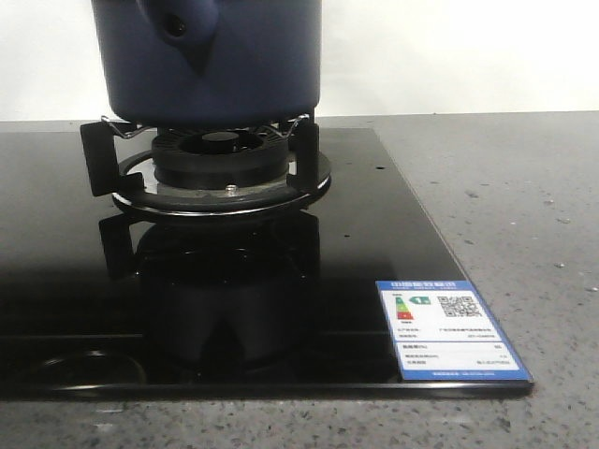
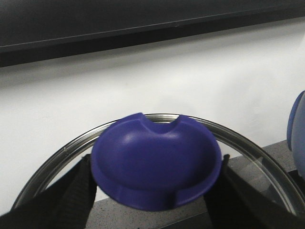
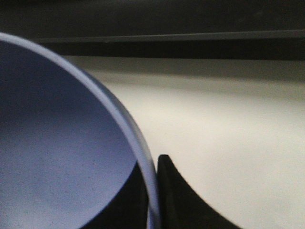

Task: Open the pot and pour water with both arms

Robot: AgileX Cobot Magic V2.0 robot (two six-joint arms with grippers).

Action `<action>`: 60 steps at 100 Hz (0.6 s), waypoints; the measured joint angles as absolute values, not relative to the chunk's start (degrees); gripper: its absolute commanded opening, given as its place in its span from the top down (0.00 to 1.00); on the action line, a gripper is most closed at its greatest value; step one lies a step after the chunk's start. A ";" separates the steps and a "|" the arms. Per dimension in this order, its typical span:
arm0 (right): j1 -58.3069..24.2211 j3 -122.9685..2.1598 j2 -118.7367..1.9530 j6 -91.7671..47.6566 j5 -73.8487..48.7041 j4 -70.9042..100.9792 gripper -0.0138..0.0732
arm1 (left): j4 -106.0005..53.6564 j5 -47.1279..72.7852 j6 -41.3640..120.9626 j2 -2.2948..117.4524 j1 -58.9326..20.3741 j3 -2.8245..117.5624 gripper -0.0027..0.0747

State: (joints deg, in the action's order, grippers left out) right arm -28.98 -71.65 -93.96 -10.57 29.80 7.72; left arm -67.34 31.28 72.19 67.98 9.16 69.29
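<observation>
So the big dark navy-blue round pot (image 1: pixel 220 56) sits on the wire supports of the black gas burner (image 1: pixel 220 164), far-centre in the front view, its tapered side stub with the round hole (image 1: pixel 176 26) facing the camera.

The left gripper (image 2: pixel 155 186) has its black fingers (image 2: pixel 76 191) closed on either side of a deep-blue dished knob (image 2: pixel 155 164), which belongs to a clear glass lid with a metal rim (image 2: pixel 57 157). Holding it by the knob makes sense: the lid looks lifted off and kept out of the way, so the pot is open for pouring.

In the right wrist view, a pale rim (image 3: pixel 128 129) of a blue vessel (image 3: pixel 52 152), probably a separate bowl or cup, runs between the dark fingers of the right gripper (image 3: pixel 152 210), one finger (image 3: pixel 178 195) outside the wall. It looks pinched on the rim, likely ready to tip.

Surface: glossy black glass cooktop (image 1: pixel 374 243) with a blue energy label (image 1: pixel 449 327) near right, set into a grey speckled stone counter (image 1: pixel 505 187). White wall behind.
</observation>
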 measured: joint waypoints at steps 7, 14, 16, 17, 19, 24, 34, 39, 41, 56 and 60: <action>-28.98 -70.49 -93.96 -10.57 32.68 7.72 0.89 | -67.34 31.28 72.19 67.98 9.16 69.29 0.47; -29.09 -69.55 -93.96 -10.57 35.55 7.72 0.89 | -67.34 31.28 72.19 67.98 9.16 69.29 0.47; -29.09 -69.25 -93.96 -10.57 36.44 7.72 0.89 | -67.34 31.28 72.19 67.98 9.16 69.29 0.47; -29.09 -69.27 -93.96 -10.57 37.01 7.72 0.89 | -67.34 31.28 72.19 67.98 9.16 69.29 0.47; -29.20 -69.11 -93.96 -10.57 37.56 7.72 0.89 | -67.34 31.28 72.19 67.98 9.16 69.29 0.47; -29.20 -68.75 -93.96 -10.57 39.70 7.72 0.89 | -67.34 31.28 72.19 67.98 9.16 69.29 0.47; -29.31 -68.76 -93.96 -10.57 43.20 7.26 0.89 | -67.34 31.28 72.19 67.98 9.16 69.29 0.47; -29.39 -68.76 -93.96 -10.57 44.96 6.85 0.89 | -67.34 31.28 72.19 67.98 9.16 69.29 0.47; -29.39 -68.76 -93.96 -10.57 45.63 6.60 0.89 | -67.34 31.28 72.19 67.98 9.16 69.29 0.47; -29.43 -68.76 -93.60 -10.57 48.02 5.83 0.89 | -67.34 31.28 72.19 67.98 9.16 69.29 0.47; -29.43 -68.76 -93.53 -10.57 48.37 5.72 0.89 | -67.34 31.28 72.19 67.98 9.16 69.29 0.47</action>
State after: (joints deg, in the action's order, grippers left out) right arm -29.43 -68.76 -93.53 -10.57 48.37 5.72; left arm -67.34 31.28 72.19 67.98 9.16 69.29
